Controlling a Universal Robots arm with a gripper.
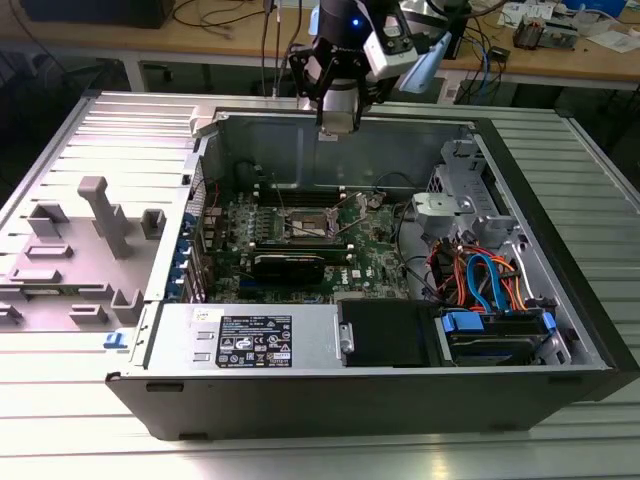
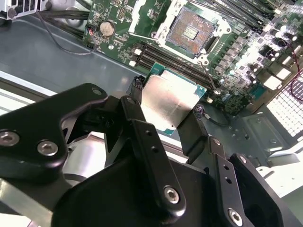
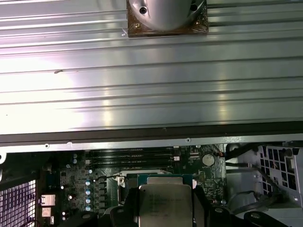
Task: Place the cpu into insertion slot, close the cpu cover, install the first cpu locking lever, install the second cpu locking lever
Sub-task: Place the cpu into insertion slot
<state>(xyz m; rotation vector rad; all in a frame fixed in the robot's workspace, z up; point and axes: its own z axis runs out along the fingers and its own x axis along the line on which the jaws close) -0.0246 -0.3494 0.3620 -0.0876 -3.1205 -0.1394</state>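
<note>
In the exterior view the arm (image 1: 345, 45) hung over the open computer case (image 1: 400, 400), well apart from the socket (image 1: 305, 226). In the second wrist view the jaws were clamped on the chip (image 2: 173, 97), near the bare socket (image 2: 189, 30), memory slots (image 2: 165, 59) between them. Placing looked to be the step in hand; seating would call for squaring the chip over the socket. In the first wrist view the chip (image 3: 164, 204) hung clear of the case wall (image 3: 142, 137).

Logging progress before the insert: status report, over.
Gripper shut on the chip, above the open case. Socket uncovered, empty. Memory slots between them.
</note>
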